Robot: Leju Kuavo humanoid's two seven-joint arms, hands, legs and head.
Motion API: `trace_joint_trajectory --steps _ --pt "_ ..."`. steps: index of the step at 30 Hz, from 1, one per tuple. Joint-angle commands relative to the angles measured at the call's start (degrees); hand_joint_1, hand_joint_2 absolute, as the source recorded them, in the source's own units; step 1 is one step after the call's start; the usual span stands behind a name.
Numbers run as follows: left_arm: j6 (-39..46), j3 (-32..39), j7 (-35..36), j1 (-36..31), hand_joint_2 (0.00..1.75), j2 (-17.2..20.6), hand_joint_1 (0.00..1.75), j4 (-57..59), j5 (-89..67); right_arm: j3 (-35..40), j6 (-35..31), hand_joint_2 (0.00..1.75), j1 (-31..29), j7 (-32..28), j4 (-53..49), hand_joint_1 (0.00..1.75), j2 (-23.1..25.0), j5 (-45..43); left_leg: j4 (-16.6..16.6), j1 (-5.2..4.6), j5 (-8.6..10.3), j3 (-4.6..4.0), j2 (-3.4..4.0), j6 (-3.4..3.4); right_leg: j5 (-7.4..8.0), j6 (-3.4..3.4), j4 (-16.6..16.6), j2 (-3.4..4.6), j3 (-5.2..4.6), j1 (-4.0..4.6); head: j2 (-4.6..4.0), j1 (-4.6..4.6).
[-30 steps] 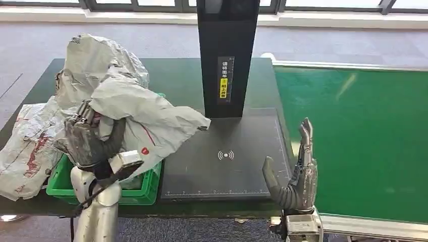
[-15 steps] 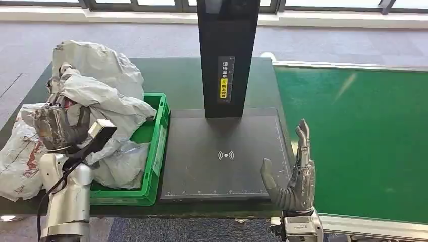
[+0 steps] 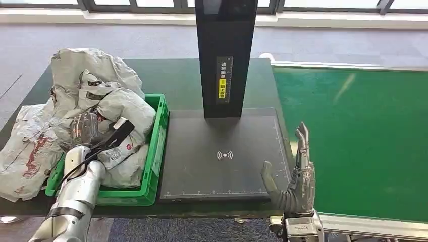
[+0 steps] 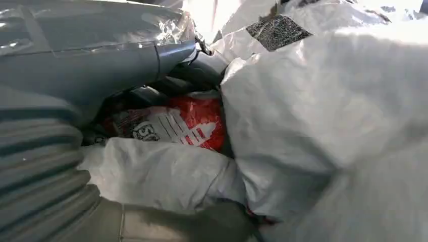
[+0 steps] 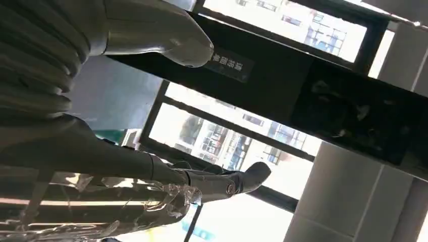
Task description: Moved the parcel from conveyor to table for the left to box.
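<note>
The grey-white plastic parcel [image 3: 121,108] lies crumpled in the green bin [image 3: 156,151] at the table's left. My left hand [image 3: 86,128] is down in the bin and is letting go of the parcel. In the left wrist view the thumb [image 4: 126,60] lies over the white bag [image 4: 323,111], which carries a red printed patch [image 4: 197,121]. My right hand [image 3: 298,176] stands open at the table's front right corner, fingers pointing up and holding nothing. Its fingers [image 5: 212,184] are spread in the right wrist view.
More crumpled parcels [image 3: 25,146] lie left of the bin and behind it. A black scanner column [image 3: 224,55] rises over a dark pad [image 3: 222,151] mid-table. The green conveyor belt [image 3: 363,136] runs along the right.
My left hand has carried the parcel from above the bin's right side leftward and down into the bin. The right hand has stayed in place.
</note>
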Motion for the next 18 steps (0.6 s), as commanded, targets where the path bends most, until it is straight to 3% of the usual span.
trace_joint_trajectory --steps 1,6,9,13,18 --pt "0.71 0.09 -1.41 1.48 0.00 -1.15 0.00 -1.03 4.13 1.43 -0.73 1.75 -0.20 0.19 1.89 0.00 -2.59 -0.31 -0.06 0.01 -0.01 0.08 0.05 0.03 0.01 -0.01 -0.06 0.06 0.06 0.01 -0.02 -0.02" --pt "-0.60 0.15 -14.61 14.63 0.00 -5.66 0.00 -30.12 29.74 1.15 -1.59 1.75 0.06 0.19 1.35 0.00 -1.64 -0.09 -0.08 -0.01 -0.07 0.10 0.28 0.04 0.02 0.01 -0.07 0.29 0.04 -0.01 -0.02 0.00" --pt "-0.62 -0.38 -14.26 15.87 0.00 -6.16 0.00 -32.22 29.61 1.04 -1.45 1.75 0.02 0.19 1.39 0.00 -1.42 0.05 -0.09 0.00 -0.20 0.21 0.43 0.03 -0.03 0.01 -0.08 0.45 0.10 -0.03 -0.02 -0.02" --pt "1.42 -4.06 -20.29 19.87 0.00 -8.33 0.00 -38.70 37.26 0.53 -1.91 1.75 0.81 0.19 0.71 0.00 -0.92 0.87 -0.05 0.02 -0.25 0.19 0.25 0.06 -0.12 -0.01 -0.07 0.27 0.14 -0.01 0.00 0.00" --pt "1.35 -8.25 -18.20 22.66 0.00 -10.69 0.00 -43.14 34.79 -0.01 -2.07 1.75 1.72 0.19 -1.01 0.00 -0.53 1.19 -0.02 0.05 -0.25 0.14 0.09 0.06 -0.15 -0.01 -0.11 0.12 0.15 0.04 -0.02 -0.02"
